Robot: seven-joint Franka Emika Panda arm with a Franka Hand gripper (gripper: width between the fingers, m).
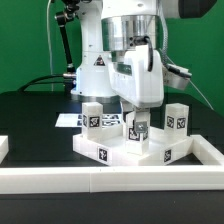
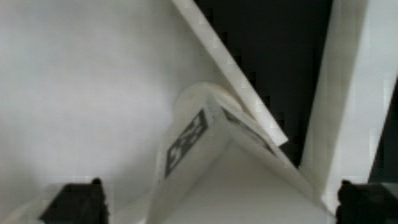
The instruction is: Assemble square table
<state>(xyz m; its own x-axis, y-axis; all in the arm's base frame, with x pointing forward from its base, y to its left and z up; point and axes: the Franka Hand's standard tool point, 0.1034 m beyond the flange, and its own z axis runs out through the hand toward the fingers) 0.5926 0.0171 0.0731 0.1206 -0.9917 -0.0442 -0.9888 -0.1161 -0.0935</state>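
On the exterior view's left, a white leg (image 1: 92,114) already stands upright on the square table (image 1: 105,150), its tag facing the camera. The slab lies flat on the black tabletop (image 1: 35,120), pressed against the long white rail (image 1: 110,180) that borders the near edge, with tags along its front edge. Behind it lies the marker board (image 1: 70,120).

Near the middle, my hand (image 1: 138,130) is down over the slab, around a second leg (image 1: 137,128); my fingers are open, not yet clamped on it. In the wrist view my two fingertips (image 2: 75,198) sit wide apart at the frame's lower edge, and between them I see the leg's corner (image 2: 222,150) with a tag on its face.

On the exterior view's right, a third leg (image 1: 177,118) stands upright on the slab.
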